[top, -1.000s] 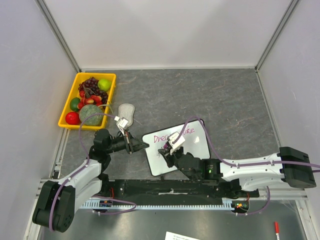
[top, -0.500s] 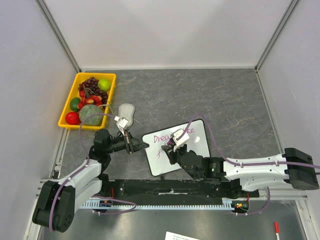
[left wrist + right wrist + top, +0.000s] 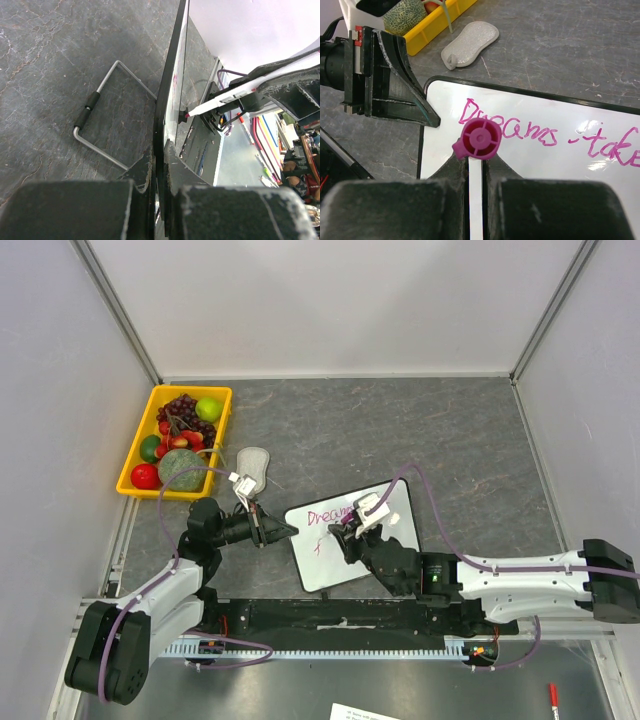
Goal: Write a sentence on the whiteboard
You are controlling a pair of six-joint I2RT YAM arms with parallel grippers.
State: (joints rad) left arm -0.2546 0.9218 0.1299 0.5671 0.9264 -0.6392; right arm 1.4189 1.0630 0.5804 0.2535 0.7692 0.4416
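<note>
Indoors, whiteboard (image 3: 312,565) on grey marbled tabletop (image 3: 400,430).

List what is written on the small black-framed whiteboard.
Magenta handwritten words reading "Dreams -take" cross the whiteboard's top. The right gripper, shut on a magenta-ended marker, covers the board's centre-right, hiding any writing beneath.

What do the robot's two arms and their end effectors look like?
The left arm and the right arm have white shells with black joints and bases. A purple cable runs along each and loops to the wrist. The left end effector and the right end effector are black, each with two flat tapered fingers.
</note>
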